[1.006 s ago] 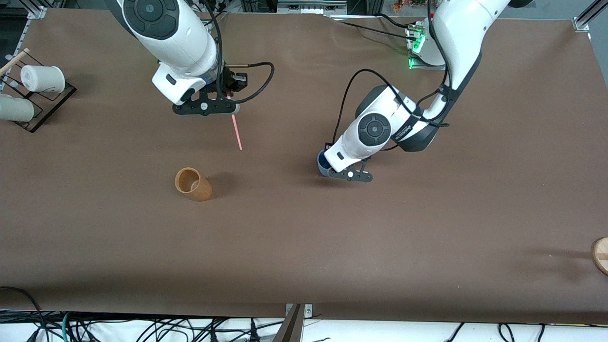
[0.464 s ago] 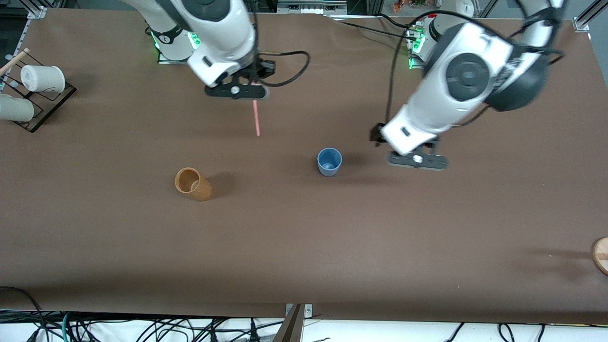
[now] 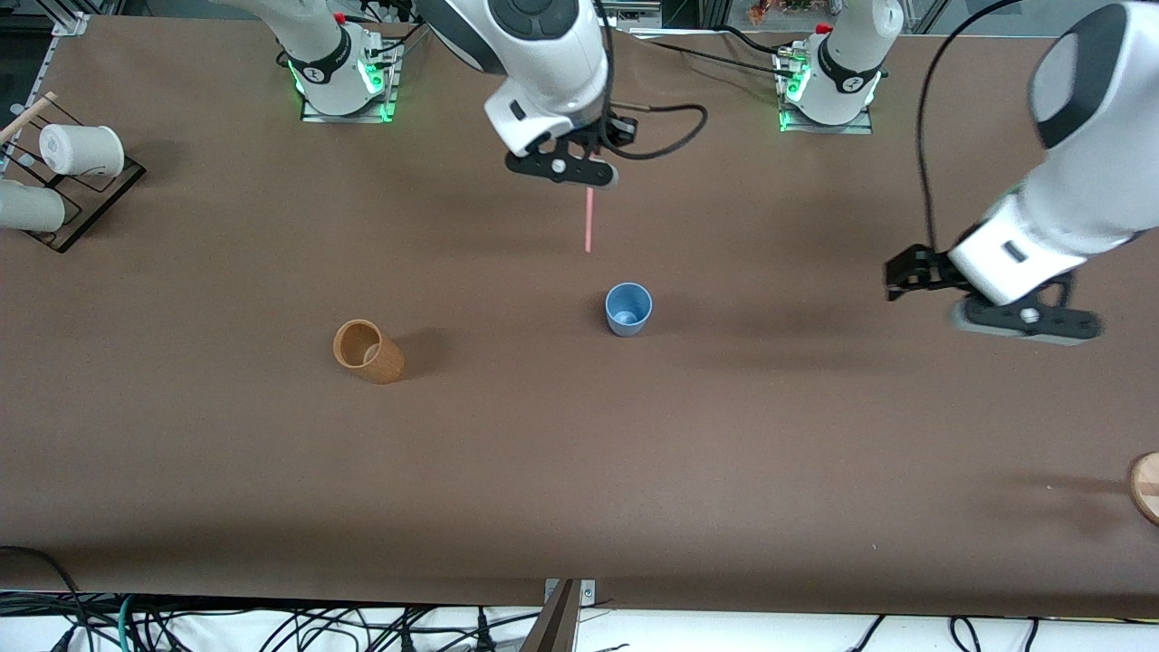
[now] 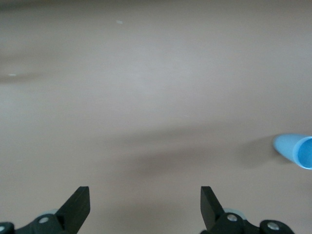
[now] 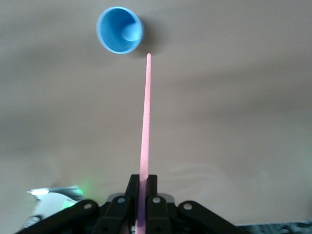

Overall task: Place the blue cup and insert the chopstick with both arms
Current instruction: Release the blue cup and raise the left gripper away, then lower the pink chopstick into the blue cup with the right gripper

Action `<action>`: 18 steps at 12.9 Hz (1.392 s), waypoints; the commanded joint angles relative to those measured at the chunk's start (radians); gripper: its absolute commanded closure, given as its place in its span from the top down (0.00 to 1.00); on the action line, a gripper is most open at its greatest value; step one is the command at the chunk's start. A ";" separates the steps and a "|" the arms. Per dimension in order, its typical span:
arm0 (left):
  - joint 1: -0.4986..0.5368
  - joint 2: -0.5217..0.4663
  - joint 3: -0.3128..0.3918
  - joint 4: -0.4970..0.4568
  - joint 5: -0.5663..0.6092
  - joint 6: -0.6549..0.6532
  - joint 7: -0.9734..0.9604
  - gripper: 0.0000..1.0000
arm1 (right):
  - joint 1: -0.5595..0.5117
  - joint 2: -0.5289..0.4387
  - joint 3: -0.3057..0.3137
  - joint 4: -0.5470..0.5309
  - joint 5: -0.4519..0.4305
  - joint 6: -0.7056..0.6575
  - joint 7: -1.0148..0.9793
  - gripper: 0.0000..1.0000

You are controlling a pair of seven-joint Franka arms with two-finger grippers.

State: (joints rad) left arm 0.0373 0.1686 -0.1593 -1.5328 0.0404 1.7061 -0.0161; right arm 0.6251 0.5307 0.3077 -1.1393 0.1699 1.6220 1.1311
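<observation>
The blue cup (image 3: 627, 309) stands upright on the brown table near its middle. It also shows in the right wrist view (image 5: 119, 30) and at the edge of the left wrist view (image 4: 295, 150). My right gripper (image 3: 587, 184) is shut on the pale-pink chopstick (image 3: 589, 220), which hangs down over the table with its tip just short of the cup, toward the robots' bases; the right wrist view shows the chopstick (image 5: 145, 117) between the shut fingers. My left gripper (image 4: 144, 204) is open and empty, up over the table toward the left arm's end, apart from the cup.
A tan-brown cup (image 3: 368, 351) stands toward the right arm's end, a little nearer the camera than the blue cup. A black rack (image 3: 83, 201) with white cups (image 3: 80, 149) sits at the right arm's end. A wooden disc (image 3: 1146, 486) lies at the left arm's end.
My left gripper let go of the blue cup and moved away toward the left arm's end. My right gripper carried the chopstick from over the right arm's side to beside the cup.
</observation>
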 commanded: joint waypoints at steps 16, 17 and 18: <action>-0.060 -0.150 0.057 -0.167 -0.017 0.030 0.036 1.00 | 0.038 0.202 -0.024 0.055 -0.030 0.188 0.036 0.08; -0.060 -0.150 0.055 -0.167 -0.019 0.030 0.036 1.00 | 0.041 0.216 -0.024 0.055 -0.030 0.200 0.038 0.08; -0.060 -0.150 0.055 -0.167 -0.019 0.030 0.036 1.00 | 0.048 0.222 -0.025 0.055 -0.030 0.216 0.036 0.08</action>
State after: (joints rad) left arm -0.0192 0.0097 -0.1071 -1.7253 0.0397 1.7556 0.0056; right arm 0.6580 0.7131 0.2819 -1.1220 0.1513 1.8160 1.1703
